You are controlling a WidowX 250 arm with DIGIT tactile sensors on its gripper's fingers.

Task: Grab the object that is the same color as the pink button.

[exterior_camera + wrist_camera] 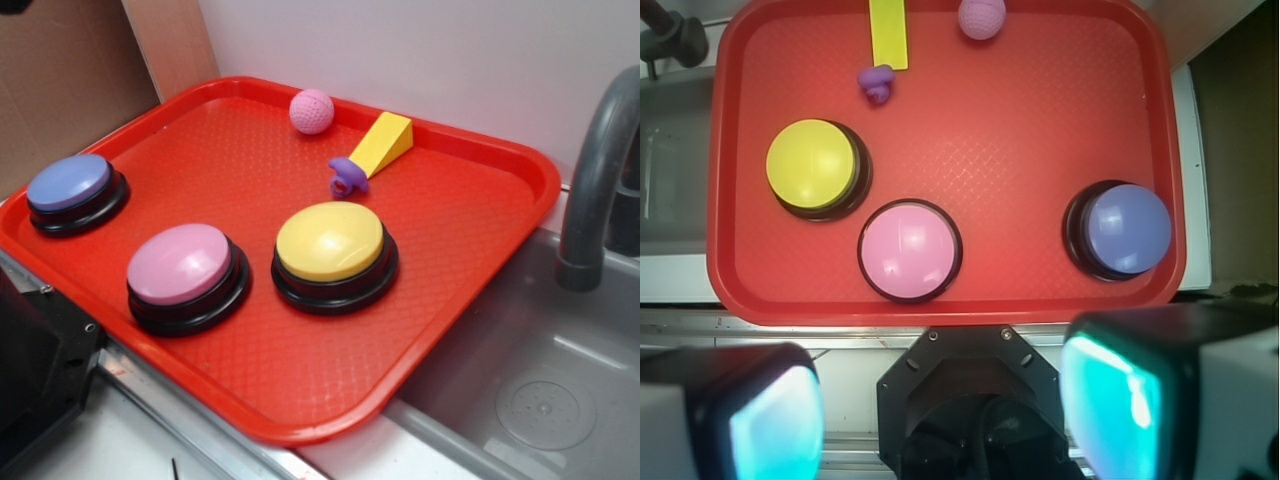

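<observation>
A red plastic tray (470, 200) with a fine diamond-textured floor and a raised, rounded rim lies beside a grey sink (540, 400). At its far edge sits the small pink ball (312, 111), round and dimpled like a golf ball; in the wrist view its top is cut off by the frame. Just right of it lies a yellow wedge (382, 143), and a small purple ring piece (346, 178) touches the wedge's near end. Three smooth dome buttons on black bases stand nearer: the pink button (180, 264) at the near left, a yellow button (330, 241) to its right, and a blue-purple button (69, 183) at the far left edge. A grey faucet (598, 170) rises at the right, partly out of frame. The gripper (940, 410) hangs off the tray's near edge, its two pale, glowing fingers (775, 420) spread wide with nothing between them; their tips seem to be cut off below the frame. The ball lies well apart from the jaws, across the whole tray.
</observation>
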